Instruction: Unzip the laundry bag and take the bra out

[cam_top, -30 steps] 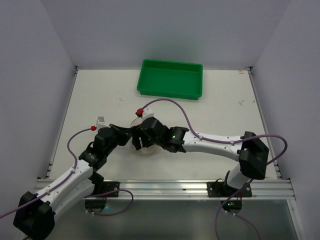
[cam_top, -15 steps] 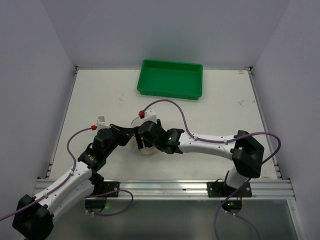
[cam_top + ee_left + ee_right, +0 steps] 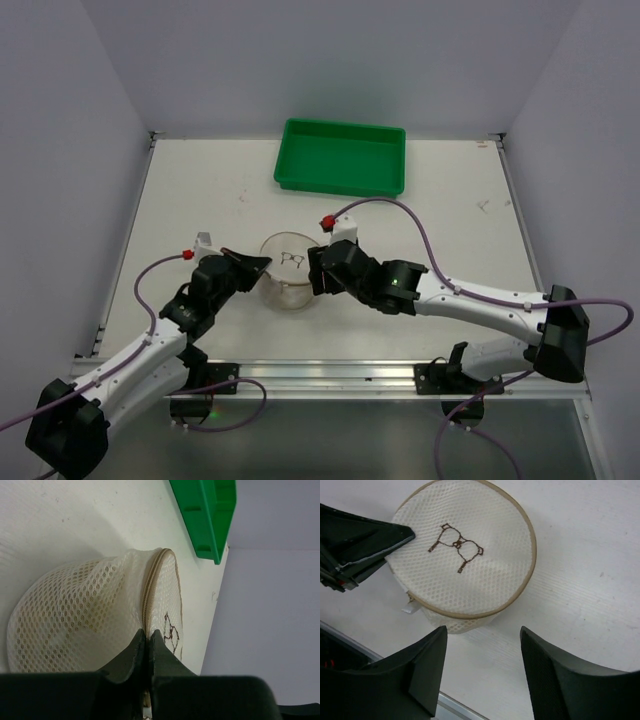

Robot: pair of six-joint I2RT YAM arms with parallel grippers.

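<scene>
The laundry bag (image 3: pixel 287 272) is a round cream mesh pouch standing upright, with a brown bra outline stitched on its top (image 3: pixel 457 544). My left gripper (image 3: pixel 262 264) is shut on the tan zipper seam at the bag's left rim; in the left wrist view its tips (image 3: pixel 148 633) pinch that seam, with the mesh wall (image 3: pixel 70 620) to one side. My right gripper (image 3: pixel 316 272) is open and empty, just right of the bag; in the right wrist view (image 3: pixel 482 628) the bag lies ahead of its fingers (image 3: pixel 427 662). No black zipper pull shows. The bra is hidden.
The green tray (image 3: pixel 342 158) stands at the back of the table, and shows in the left wrist view (image 3: pixel 210 515). A small white tag (image 3: pixel 410 608) hangs from the bag's rim. The metal rail (image 3: pixel 330 375) runs along the near table edge.
My right gripper has pulled back to the right, off the bag, uncovering its stitched top. My left gripper has stayed at the bag's left rim.
</scene>
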